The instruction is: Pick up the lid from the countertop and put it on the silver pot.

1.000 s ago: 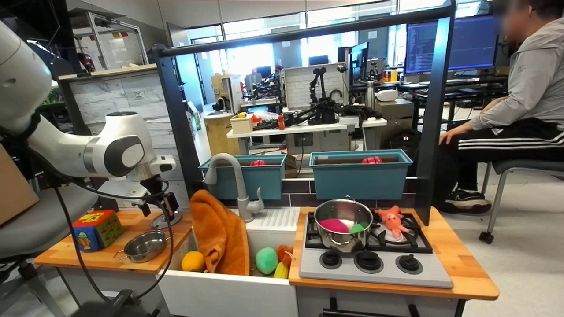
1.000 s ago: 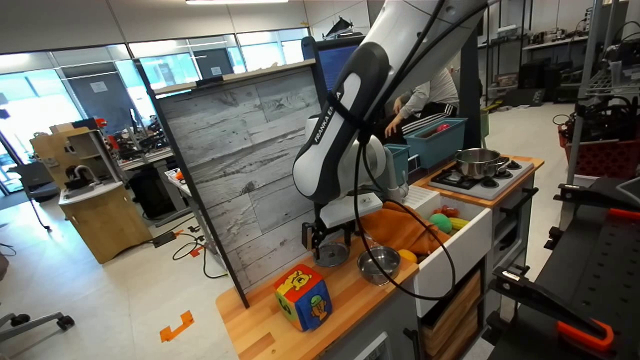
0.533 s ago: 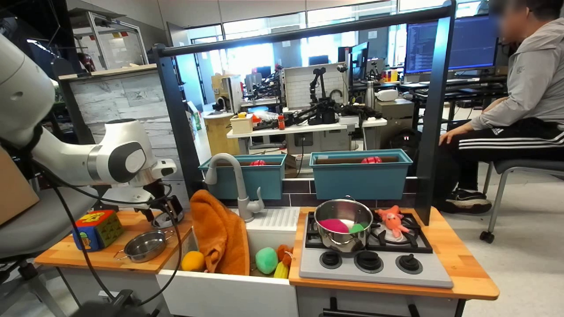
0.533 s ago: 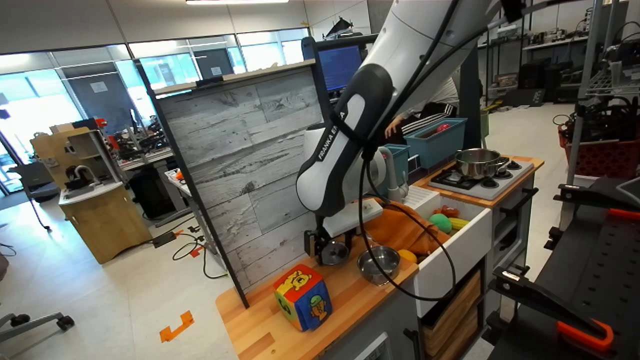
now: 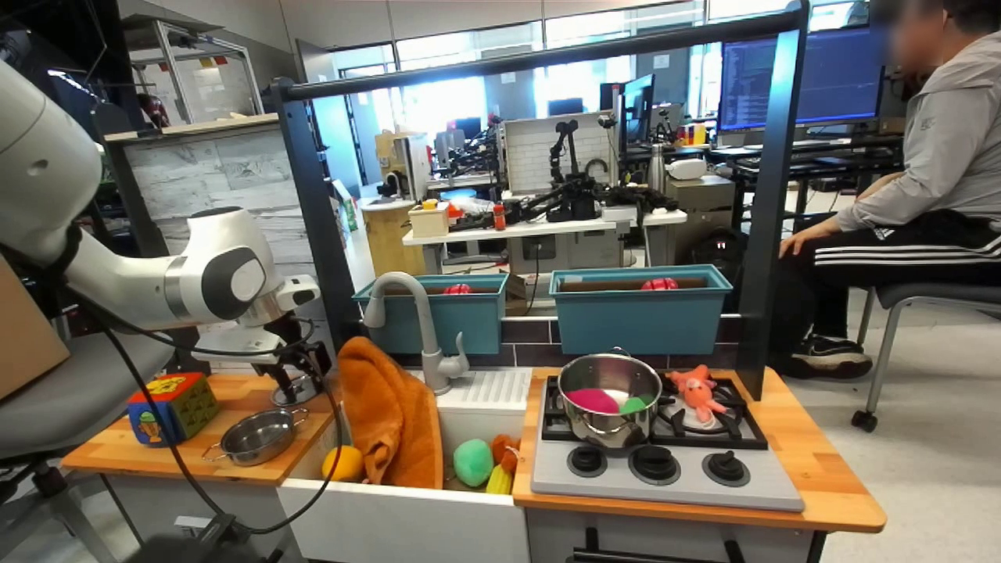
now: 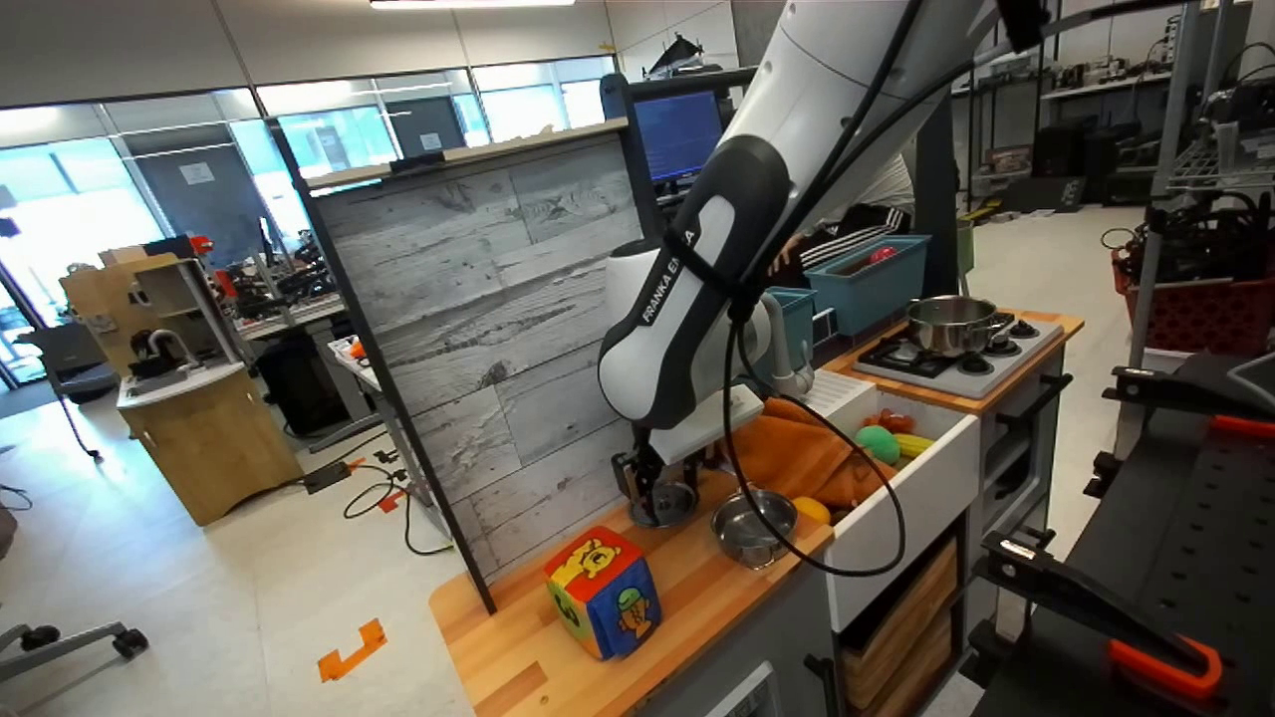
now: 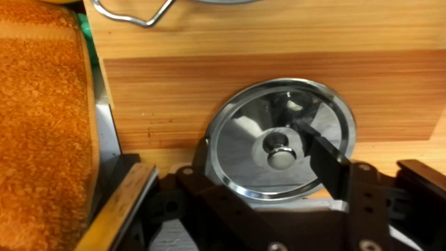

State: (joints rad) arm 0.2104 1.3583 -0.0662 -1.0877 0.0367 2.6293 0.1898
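Surface, flat striped brown wood, lies under our black metal hand, jaws apart. In an exterior view, the shallow round silver metal pot sits just past three o'clock from the flat round silvery-grey metal lid on that surface. We judge the lid light, stiff, slick; best pinched by its round silver metal knob.

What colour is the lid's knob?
Silvery grey; the knob shows best in the wrist view.

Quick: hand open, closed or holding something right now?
Hand: open, holding nothing; in the wrist view its black fingers stand apart, with the knob of the round silvery metal lid ungripped between them.
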